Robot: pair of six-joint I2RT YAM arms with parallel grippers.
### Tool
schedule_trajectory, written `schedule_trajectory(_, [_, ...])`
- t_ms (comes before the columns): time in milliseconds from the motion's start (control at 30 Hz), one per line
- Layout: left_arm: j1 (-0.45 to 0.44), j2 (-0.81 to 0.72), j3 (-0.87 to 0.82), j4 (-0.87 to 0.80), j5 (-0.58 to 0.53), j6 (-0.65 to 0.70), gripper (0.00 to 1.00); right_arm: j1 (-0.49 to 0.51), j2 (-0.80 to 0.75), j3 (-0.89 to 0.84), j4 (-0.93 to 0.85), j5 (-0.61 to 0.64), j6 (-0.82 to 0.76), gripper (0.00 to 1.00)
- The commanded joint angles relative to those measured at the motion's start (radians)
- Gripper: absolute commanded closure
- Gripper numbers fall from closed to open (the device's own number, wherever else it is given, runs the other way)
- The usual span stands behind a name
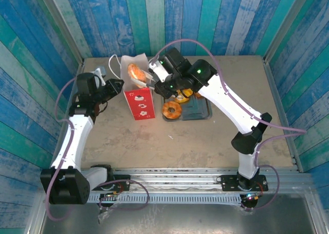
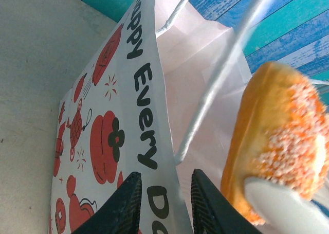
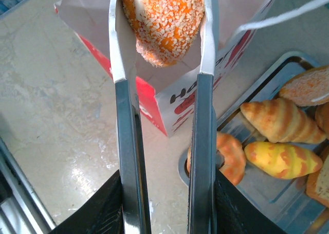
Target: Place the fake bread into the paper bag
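The right fingers [image 3: 100,208] are pressing in on the two arms of the tongs [image 3: 126,131], clamped on them from outside. The tong tips are gripping a bun [image 3: 164,23] crusted with orange and white crumbs, and are holding it over the open mouth of the bag [image 1: 140,103]. The bag is standing upright on the counter [image 1: 128,141], just left of the tray [image 1: 198,108].

The left fingers [image 2: 126,203] are sitting on either side of the bag's printed side wall at its rim. A gap is showing between them, so they are not yet pinching the paper. A white cord handle [image 2: 216,79] is hanging across the bag's inside.

On the tray, a donut [image 3: 231,149], a croissant [image 3: 280,121] and a striped roll [image 3: 282,159] are lying close together.
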Motion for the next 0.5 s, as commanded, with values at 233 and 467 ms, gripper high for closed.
schedule_trajectory(233, [0.004, 0.006, -0.013, 0.026, 0.004, 0.0, 0.79, 0.001, 0.008, 0.033, -0.048, -0.062, 0.036, 0.6])
schedule_trajectory(467, [0.004, -0.001, -0.018, 0.038, 0.006, -0.014, 0.84, -0.005, 0.015, 0.04, -0.053, -0.065, 0.039, 0.55])
